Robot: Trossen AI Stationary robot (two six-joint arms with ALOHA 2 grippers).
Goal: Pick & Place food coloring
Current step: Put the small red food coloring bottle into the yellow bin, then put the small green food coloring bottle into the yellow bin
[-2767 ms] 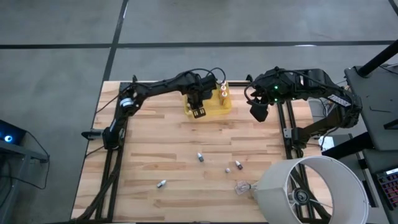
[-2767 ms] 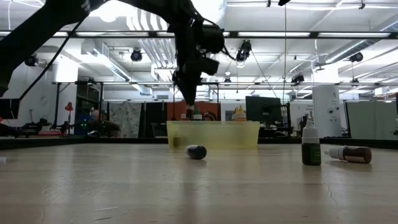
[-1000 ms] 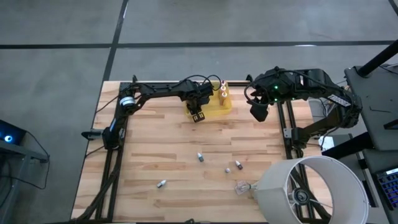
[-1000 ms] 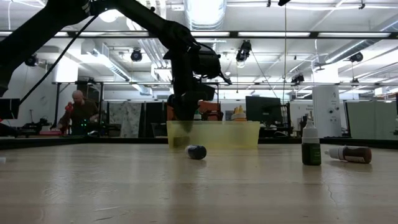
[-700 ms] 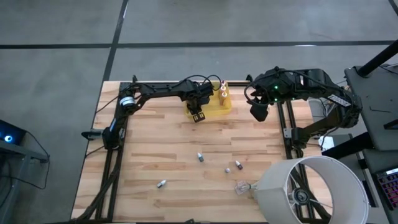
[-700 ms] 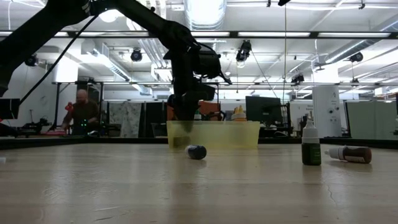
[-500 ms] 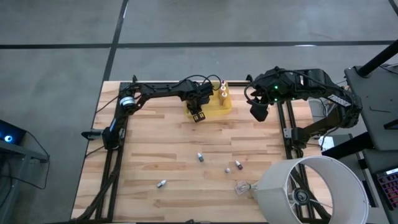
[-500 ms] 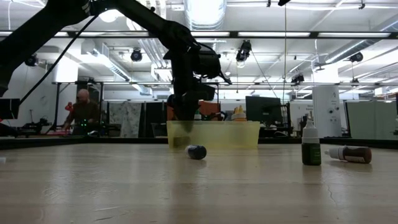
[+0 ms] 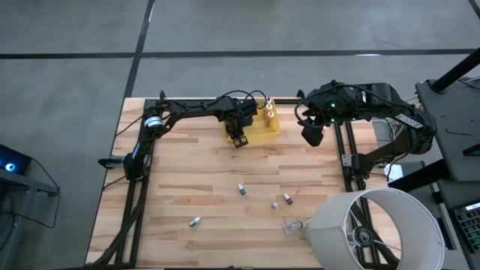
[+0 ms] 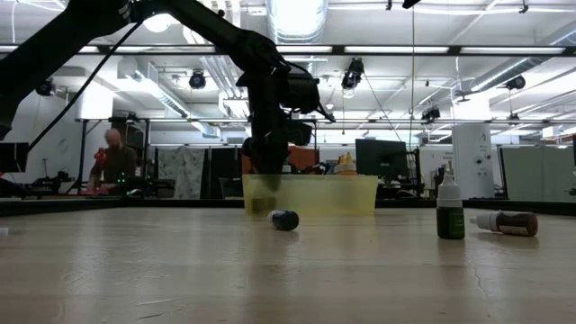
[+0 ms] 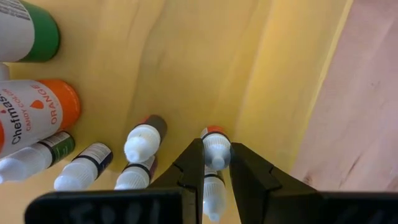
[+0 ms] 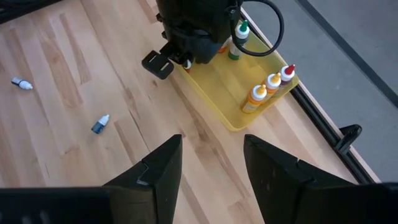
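Observation:
A translucent yellow tray (image 9: 264, 132) stands at the table's far middle, with several food coloring bottles upright in it (image 11: 142, 140). My left gripper (image 11: 216, 157) reaches down into the tray's left part (image 10: 266, 173) and is shut on one small white-capped bottle (image 11: 215, 132). Other tiny bottles lie loose on the wood nearer the front (image 9: 241, 189) (image 9: 287, 199) (image 9: 195, 221). My right gripper (image 9: 311, 136) hangs open above the table's far right, to the right of the tray, with nothing between its fingers (image 12: 158, 168). My left gripper pinches the bottle's white cap (image 11: 216, 149) between its two fingertips (image 11: 194, 155). The fingers come from above, pointing down into the tray. The bottle stands upright under them, its red-banded body toward the tray floor. I cannot tell whether it rests there.
A large white round shade (image 9: 375, 229) fills the near right corner, with a clear plastic scrap (image 9: 292, 225) beside it. In the low view one bottle stands upright (image 10: 450, 212) and a brown one (image 10: 508, 222) lies at the right. Bare wood lies between tray and loose bottles.
Since the earliest frames my left gripper has come down from above the tray into it. Over the last second neither arm has visibly moved.

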